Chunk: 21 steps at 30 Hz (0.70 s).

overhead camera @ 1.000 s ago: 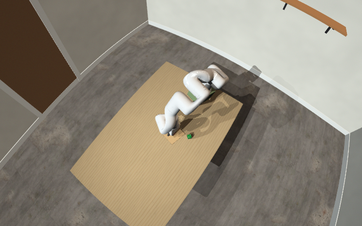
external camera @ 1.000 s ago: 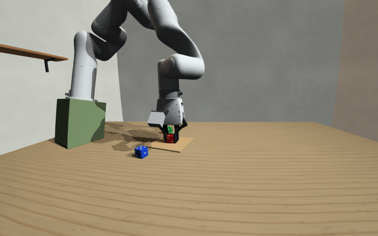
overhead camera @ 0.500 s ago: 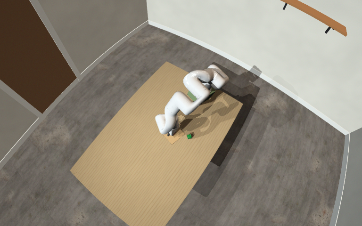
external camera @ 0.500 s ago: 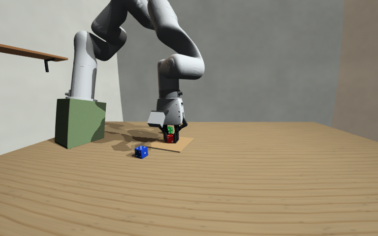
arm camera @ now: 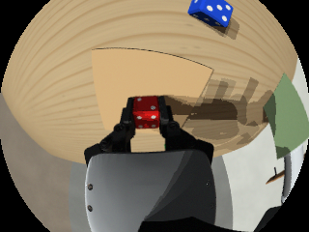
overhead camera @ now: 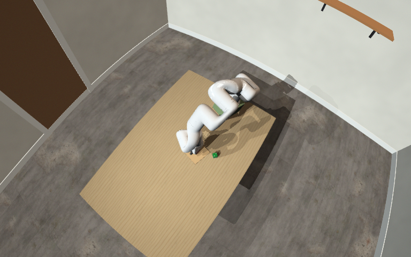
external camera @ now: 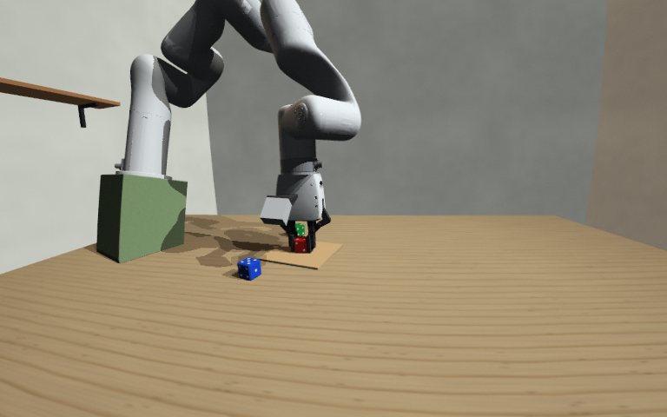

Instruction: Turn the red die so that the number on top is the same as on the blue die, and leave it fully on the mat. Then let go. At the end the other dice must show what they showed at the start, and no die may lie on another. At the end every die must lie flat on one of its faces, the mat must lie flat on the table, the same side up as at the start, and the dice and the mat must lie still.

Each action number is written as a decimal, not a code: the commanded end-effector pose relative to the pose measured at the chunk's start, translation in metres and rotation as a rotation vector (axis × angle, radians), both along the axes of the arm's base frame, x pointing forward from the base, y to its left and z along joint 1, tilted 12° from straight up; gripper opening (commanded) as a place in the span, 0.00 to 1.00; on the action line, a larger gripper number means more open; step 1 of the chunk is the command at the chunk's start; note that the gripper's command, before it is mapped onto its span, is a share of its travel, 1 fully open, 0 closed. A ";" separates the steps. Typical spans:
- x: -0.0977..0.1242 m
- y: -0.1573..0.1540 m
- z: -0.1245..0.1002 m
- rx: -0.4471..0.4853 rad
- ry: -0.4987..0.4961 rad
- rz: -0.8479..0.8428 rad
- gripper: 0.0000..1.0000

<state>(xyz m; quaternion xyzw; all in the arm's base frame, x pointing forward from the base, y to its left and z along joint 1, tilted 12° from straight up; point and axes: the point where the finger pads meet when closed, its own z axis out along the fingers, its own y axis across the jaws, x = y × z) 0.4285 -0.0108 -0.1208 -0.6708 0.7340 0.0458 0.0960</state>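
A wooden shelf point(overhead camera: 360, 17) point(external camera: 54, 92) point(arm camera: 275, 178) hangs on a pale wall point(overhead camera: 272, 39) point(external camera: 43, 162), well apart from the gripper point(overhead camera: 193, 153) point(external camera: 301, 246) point(arm camera: 146, 104); a dark brown panel point(overhead camera: 33, 60) stands far off.

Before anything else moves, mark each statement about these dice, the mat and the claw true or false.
1. The red die is gripped between the fingers of the claw. True.
2. The blue die is on the mat. False: it is on the table, beside the mat.
3. The green die is stacked on the red die. False: it sits off the mat, on the table, and only shows behind the red die in the exterior view.
4. The blue die is nearer the exterior camera than the red die. True.
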 end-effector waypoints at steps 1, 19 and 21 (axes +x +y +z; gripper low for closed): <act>0.001 0.000 0.001 0.000 -0.003 0.000 0.27; 0.001 0.000 0.001 0.000 -0.003 0.000 0.47; 0.001 0.000 0.001 0.000 -0.003 0.000 0.47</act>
